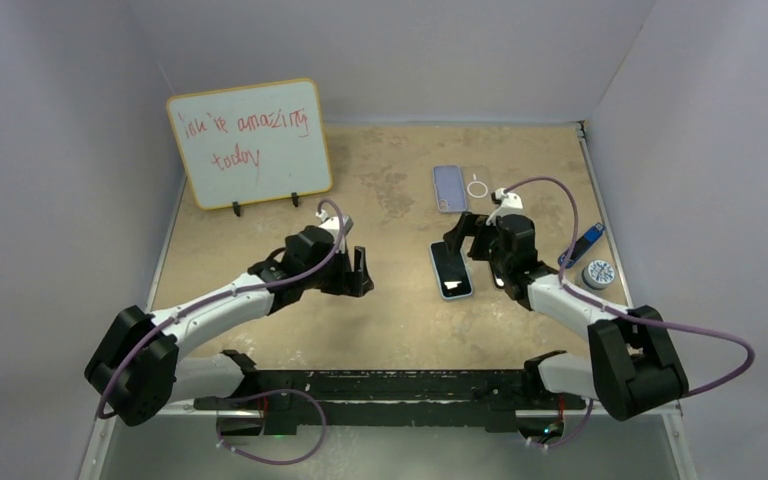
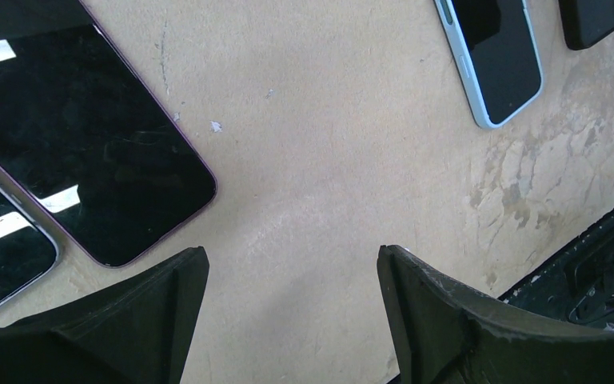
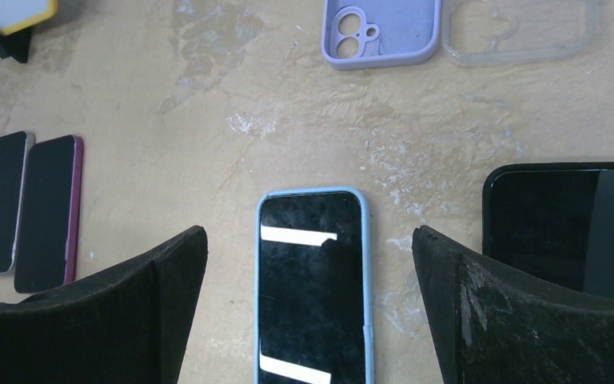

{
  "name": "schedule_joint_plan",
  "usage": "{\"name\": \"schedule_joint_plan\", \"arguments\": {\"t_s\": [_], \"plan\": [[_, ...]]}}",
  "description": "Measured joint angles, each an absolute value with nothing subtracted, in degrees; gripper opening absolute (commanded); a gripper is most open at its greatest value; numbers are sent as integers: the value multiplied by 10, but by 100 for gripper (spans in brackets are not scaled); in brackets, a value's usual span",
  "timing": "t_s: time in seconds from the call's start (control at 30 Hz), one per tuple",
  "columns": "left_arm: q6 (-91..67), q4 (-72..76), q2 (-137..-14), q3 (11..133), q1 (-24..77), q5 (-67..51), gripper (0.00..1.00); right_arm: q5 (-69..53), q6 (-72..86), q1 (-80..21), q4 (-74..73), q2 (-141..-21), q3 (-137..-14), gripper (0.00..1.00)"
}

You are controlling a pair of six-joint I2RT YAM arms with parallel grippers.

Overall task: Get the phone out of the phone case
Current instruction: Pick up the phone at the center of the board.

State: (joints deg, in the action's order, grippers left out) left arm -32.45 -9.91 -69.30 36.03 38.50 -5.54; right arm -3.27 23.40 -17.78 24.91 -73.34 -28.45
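Here, right gripper spread above blue-cased phone, left gripper spread, lilac case beyond.

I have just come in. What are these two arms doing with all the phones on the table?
The right gripper hangs open directly over the blue-cased phone, which lies screen up on the table, not yet taken out. Nothing is gripped. The left gripper is also open and empty, hovering beside a purple-edged phone. An empty purple case and a clear case lie farther back.
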Motion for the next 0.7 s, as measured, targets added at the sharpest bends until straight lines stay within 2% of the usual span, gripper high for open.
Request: {"name": "schedule_joint_plan", "arguments": {"t_s": [0.4,0.7], "plan": [[-337,-42,-780,348,388,-60,81,16,239,-180,295,-693,-260,99],[-334,-38,-791,348,388,-31,82,20,239,-180,295,-693,-260,99]]}}
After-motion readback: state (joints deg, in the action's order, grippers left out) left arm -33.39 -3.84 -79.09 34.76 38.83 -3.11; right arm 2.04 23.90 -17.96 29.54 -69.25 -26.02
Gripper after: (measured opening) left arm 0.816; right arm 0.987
